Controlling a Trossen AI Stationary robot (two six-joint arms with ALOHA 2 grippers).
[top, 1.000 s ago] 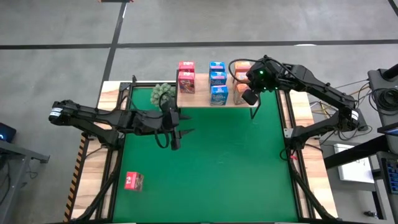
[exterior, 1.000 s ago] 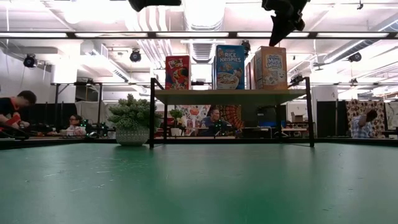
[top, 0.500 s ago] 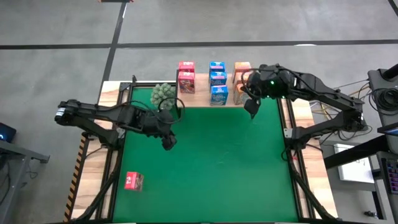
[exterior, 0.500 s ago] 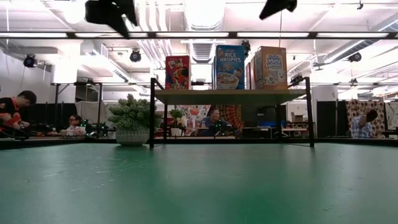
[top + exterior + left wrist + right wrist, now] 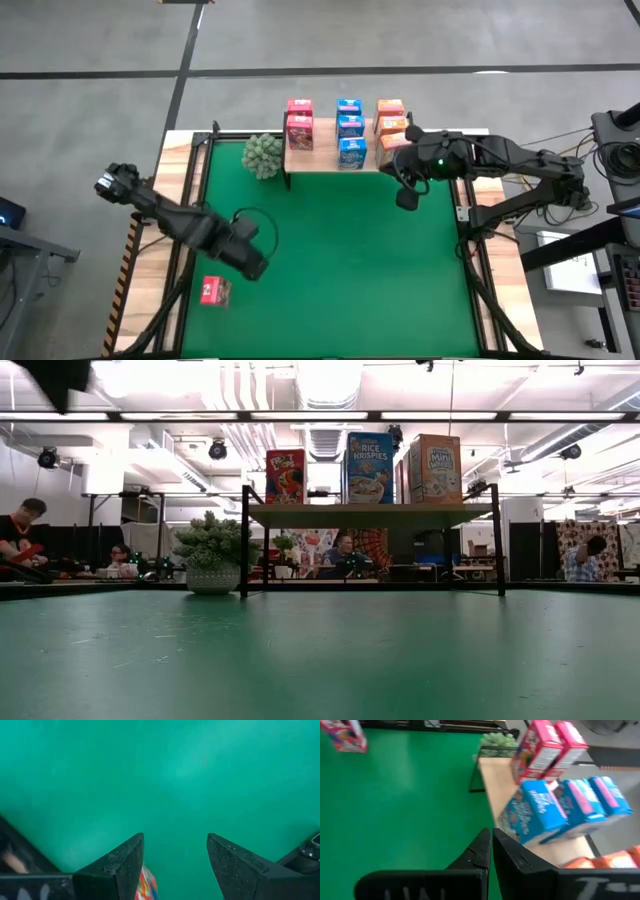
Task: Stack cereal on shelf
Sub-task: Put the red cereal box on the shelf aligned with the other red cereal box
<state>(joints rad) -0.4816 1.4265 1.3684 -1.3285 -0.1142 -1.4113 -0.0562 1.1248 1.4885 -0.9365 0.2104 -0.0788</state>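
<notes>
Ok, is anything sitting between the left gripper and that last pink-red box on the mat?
Nothing visible. The left gripper, open, hangs above the green mat close to the pink-red box, with only bare mat between them. The plant ball sits far off beside the shelf. The right gripper waits shut by the shelf.

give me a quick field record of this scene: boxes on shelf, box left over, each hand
on shelf: two pink-red boxes, three blue boxes, three orange boxes
off shelf: one pink-red box on the green mat, near left corner
left hand: open, empty, above the mat close to the loose box
right hand: shut, empty, just in front of the shelf's right end
plant: beside the shelf's left end
</notes>
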